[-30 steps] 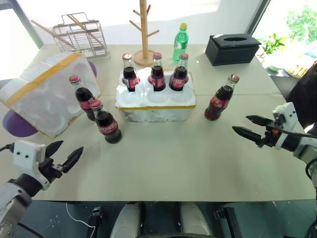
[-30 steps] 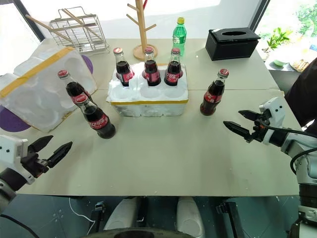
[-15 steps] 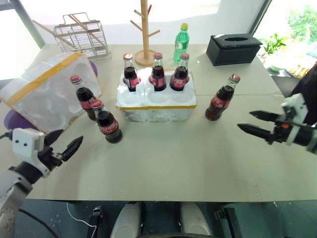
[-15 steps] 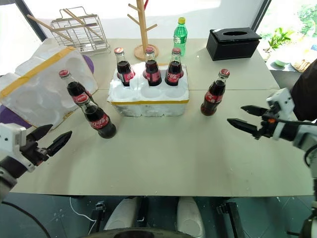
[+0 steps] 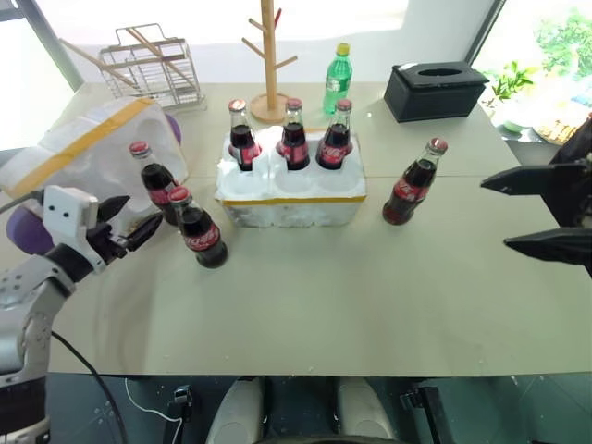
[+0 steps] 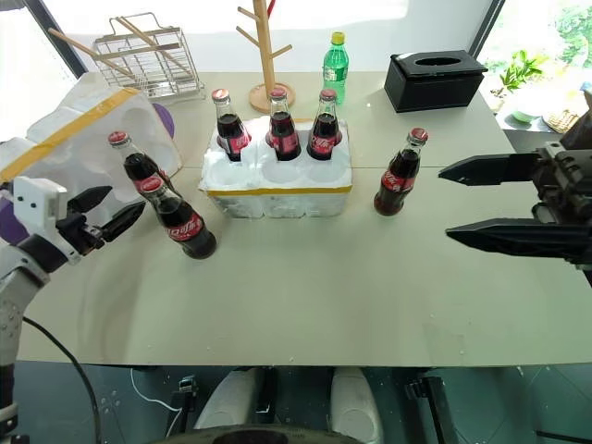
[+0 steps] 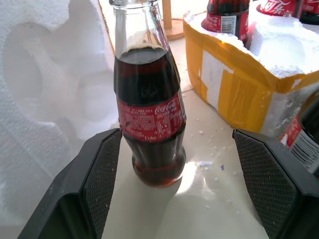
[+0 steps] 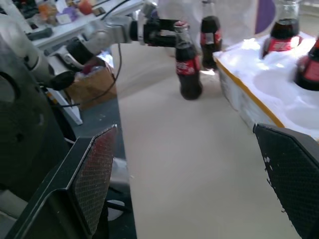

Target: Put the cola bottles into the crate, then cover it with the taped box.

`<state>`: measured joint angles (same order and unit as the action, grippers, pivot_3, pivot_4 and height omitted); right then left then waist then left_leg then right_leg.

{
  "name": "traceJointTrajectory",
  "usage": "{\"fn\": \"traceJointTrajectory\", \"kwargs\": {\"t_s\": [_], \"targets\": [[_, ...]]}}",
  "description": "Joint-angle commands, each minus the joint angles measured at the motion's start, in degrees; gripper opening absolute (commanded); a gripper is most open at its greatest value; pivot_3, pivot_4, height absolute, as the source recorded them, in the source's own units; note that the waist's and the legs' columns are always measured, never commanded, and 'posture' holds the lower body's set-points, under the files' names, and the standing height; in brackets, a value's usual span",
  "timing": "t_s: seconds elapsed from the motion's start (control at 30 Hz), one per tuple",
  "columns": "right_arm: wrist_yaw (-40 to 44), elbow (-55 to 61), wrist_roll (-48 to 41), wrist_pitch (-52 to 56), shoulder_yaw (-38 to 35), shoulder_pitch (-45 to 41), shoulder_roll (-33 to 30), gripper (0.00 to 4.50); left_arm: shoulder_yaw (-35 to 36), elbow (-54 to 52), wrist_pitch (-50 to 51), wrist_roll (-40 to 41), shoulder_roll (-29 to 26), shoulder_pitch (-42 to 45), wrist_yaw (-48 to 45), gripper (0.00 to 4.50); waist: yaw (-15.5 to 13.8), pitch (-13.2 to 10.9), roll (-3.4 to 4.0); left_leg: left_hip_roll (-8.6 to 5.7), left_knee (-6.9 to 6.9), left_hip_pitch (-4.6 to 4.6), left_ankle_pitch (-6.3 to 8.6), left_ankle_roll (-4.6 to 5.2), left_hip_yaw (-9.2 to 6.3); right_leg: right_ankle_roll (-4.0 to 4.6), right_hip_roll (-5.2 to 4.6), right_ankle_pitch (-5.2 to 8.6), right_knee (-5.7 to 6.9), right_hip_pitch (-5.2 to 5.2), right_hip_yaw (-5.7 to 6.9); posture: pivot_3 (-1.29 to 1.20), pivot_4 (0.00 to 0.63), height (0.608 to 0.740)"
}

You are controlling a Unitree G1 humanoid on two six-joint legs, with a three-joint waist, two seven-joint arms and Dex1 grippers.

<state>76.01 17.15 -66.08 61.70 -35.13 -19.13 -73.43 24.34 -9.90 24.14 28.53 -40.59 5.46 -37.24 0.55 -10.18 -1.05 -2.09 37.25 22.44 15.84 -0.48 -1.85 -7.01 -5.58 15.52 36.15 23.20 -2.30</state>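
- While the table is seen from the head, six cola bottles stand on it: three [image 5: 294, 135] in the back wells of the crate [image 5: 291, 198], two [image 5: 197, 229] on the left between the crate and the taped box [image 5: 83, 171], and one [image 5: 413, 185] alone to the right of the crate. One green bottle [image 5: 337, 80], one black tissue box [image 5: 433, 90], one wooden peg stand [image 5: 269, 57] and one wire rack [image 5: 146, 62] stand at the back.
- From the head too, the left gripper [image 5: 129, 225] has its jaws apart just beside the farther left bottle; the right gripper [image 6: 467, 203] is spread wide over the table's right edge, its wrist cut off by the picture's border.
- Along the left wrist, one bottle [image 7: 149, 104] stands between the parted fingers [image 7: 102, 169], untouched, its cap cut off.
- Along the right wrist, two bottles [image 8: 187, 62] stand beyond the wide-set fingers [image 8: 94, 174]; the crate's far wells are cropped.
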Motion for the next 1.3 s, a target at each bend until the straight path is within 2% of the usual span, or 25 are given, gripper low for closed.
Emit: {"fn": "traceJointTrajectory", "kwargs": {"t_s": [0.03,0.17,0.33,0.53,1.0,1.27,1.3], "targets": [[-3.15,2.32,-3.49,1.10,-2.30,-0.11,1.32,4.50,-0.75,2.01,-2.27,-1.51,-1.07,2.51,-0.93,3.72,-0.01,0.00,0.00,-0.01,0.00,0.00,0.00,0.00,0.00,-0.01,-0.01,0.00,0.00,0.00,0.00,0.00,0.150,0.740],[-4.54,2.64,-2.59,0.86,-3.14,1.91,2.32,4.50,0.02,0.42,-2.41,-0.53,-1.85,0.93,-4.10,3.72,0.08,0.00,0.00,0.00,-0.02,0.03,0.00,0.01,0.00,-0.03,-0.01,-0.02,0.01,0.08,-0.02,0.00,0.150,0.740],[-3.73,3.21,-0.96,-0.10,-4.49,5.32,2.54,4.50,3.93,-3.67,-1.58,1.09,-5.22,-5.30,-8.93,3.72,0.15,0.00,0.01,0.04,-0.08,0.08,0.02,0.02,0.05,-0.04,-0.01,-0.02,0.01,0.18,-0.11,0.00,0.150,0.740],[-3.79,2.57,-0.87,-1.72,-2.40,4.33,2.30,4.50,2.86,2.48,-2.90,-0.58,-6.20,-0.54,-7.77,3.72,-0.41,0.01,0.03,0.05,-0.01,0.05,-0.03,-0.06,0.07,0.09,-0.08,-0.04,0.01,0.06,-0.03,0.00,0.150,0.740],[-4.62,1.86,-1.97,-1.51,-0.20,1.54,2.51,4.50,-5.00,12.12,-7.02,-6.01,-0.27,9.87,-3.44,3.72,-0.02,0.01,0.03,0.06,-0.01,0.08,-0.01,-0.02,0.11,-0.05,-0.02,-0.12,0.02,0.12,-0.01,0.00,0.150,0.740],[-5.59,2.76,-3.00,-1.29,-0.05,1.29,2.95,4.50,-6.36,15.99,-7.32,-6.96,1.45,13.73,-2.14,3.72,-0.01,0.00,0.02,0.04,-0.01,0.09,-0.01,-0.01,0.11,-0.09,-0.01,-0.14,0.02,0.14,0.01,0.00,0.150,0.740],[-5.76,2.87,-3.13,-1.38,0.02,1.24,3.05,4.50,-6.59,16.49,-7.60,-7.22,1.59,14.00,-2.06,4.13,-0.02,0.00,0.02,0.04,0.00,0.08,-0.01,-0.01,0.11,-0.09,-0.01,-0.14,0.03,0.13,0.01,0.00,0.150,0.740]]}}
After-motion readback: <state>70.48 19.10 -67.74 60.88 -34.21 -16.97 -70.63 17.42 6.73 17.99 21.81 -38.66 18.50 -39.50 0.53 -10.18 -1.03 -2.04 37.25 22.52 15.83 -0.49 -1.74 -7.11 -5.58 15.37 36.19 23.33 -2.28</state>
